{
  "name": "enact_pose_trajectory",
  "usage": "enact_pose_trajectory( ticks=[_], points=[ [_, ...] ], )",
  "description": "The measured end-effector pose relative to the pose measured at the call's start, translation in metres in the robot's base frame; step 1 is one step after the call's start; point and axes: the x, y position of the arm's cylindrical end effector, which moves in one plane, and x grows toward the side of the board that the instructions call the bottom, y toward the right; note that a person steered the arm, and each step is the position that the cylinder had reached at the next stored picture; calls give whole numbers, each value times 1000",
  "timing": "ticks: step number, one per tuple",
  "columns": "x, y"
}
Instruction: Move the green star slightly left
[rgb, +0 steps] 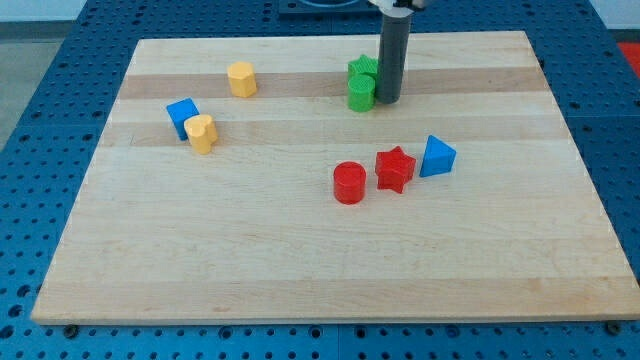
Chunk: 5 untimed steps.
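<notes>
The green star sits near the view's top, right of centre, on the wooden board. A green cylinder-like block stands directly below it, touching it. My tip is at the right side of these two green blocks, level with the lower green block and touching or almost touching it. The rod partly hides the right edge of the green star.
A yellow hexagon block lies at the top left. A blue cube and a yellow block touch at the left. A red cylinder, a red star and a blue triangular block stand in a row right of centre.
</notes>
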Motion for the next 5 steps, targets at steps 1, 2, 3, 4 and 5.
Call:
enact_pose_trajectory(
  ticks=[1, 2, 3, 4, 5],
  points=[
    [0, 11],
    [-1, 35],
    [-14, 37],
    [-30, 37],
    [-31, 36]
  ],
)
